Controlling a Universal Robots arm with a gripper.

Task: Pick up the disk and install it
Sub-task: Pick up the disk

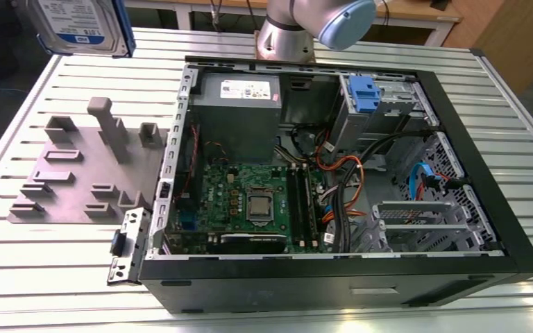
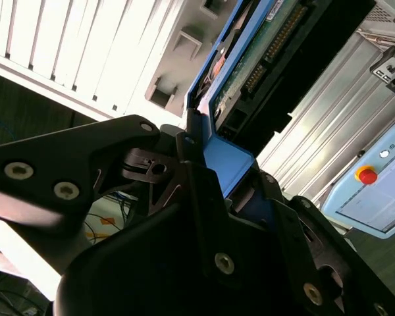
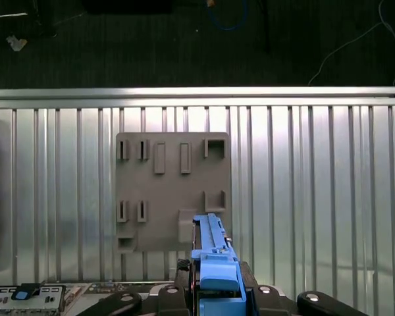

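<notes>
A pale metal surface (image 1: 53, 277) built of long parallel slats is seen in the exterior view. It is brightly lit, and glare is thrown along its ribs. Beyond its far edge, a light wooden desk (image 1: 405, 14) with white legs and a brown wooden cabinet (image 1: 512, 35) are placed. In the first wrist view, a dark floor (image 3: 151, 46) is shown past the surface's edge. A blue cable (image 3: 227, 20) and a thin white cable (image 3: 352, 43) are laid across it.

In the exterior view the disk (image 1: 80, 24) is chopped off by the top edge, same with the arm (image 1: 318, 24). In the second wrist view the claw (image 2: 220, 161) covers the disk's near end; far end runs out of frame.
</notes>
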